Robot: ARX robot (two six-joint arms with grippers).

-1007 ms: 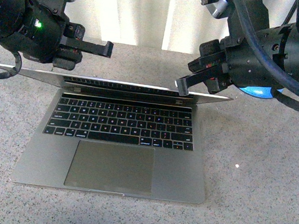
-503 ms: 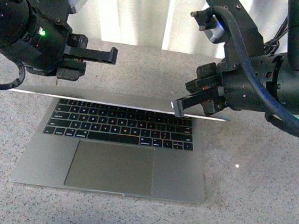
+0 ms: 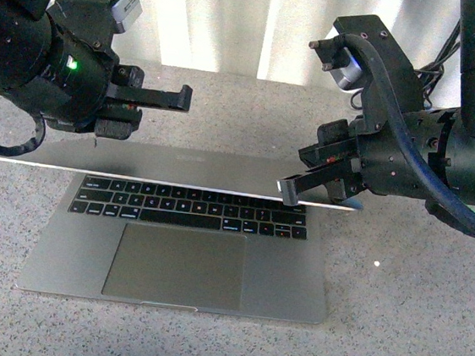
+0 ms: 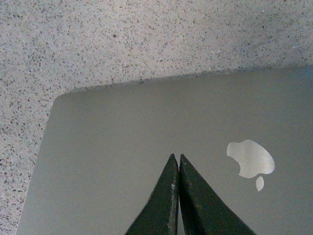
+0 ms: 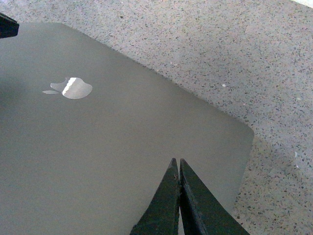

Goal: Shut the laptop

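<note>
Lowered further, the laptop lid leans toward the table's near edge; left gripper and right gripper are pinched closed, empty.

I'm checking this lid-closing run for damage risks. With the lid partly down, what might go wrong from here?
1. The right gripper, shut, pushes the laptop lid with a narrow tip near its free edge; it may slip off and hit the keys.
2. The push sits right of centre, while the left gripper hangs above the lid, seemingly not touching, so the thin lid may twist.
</note>
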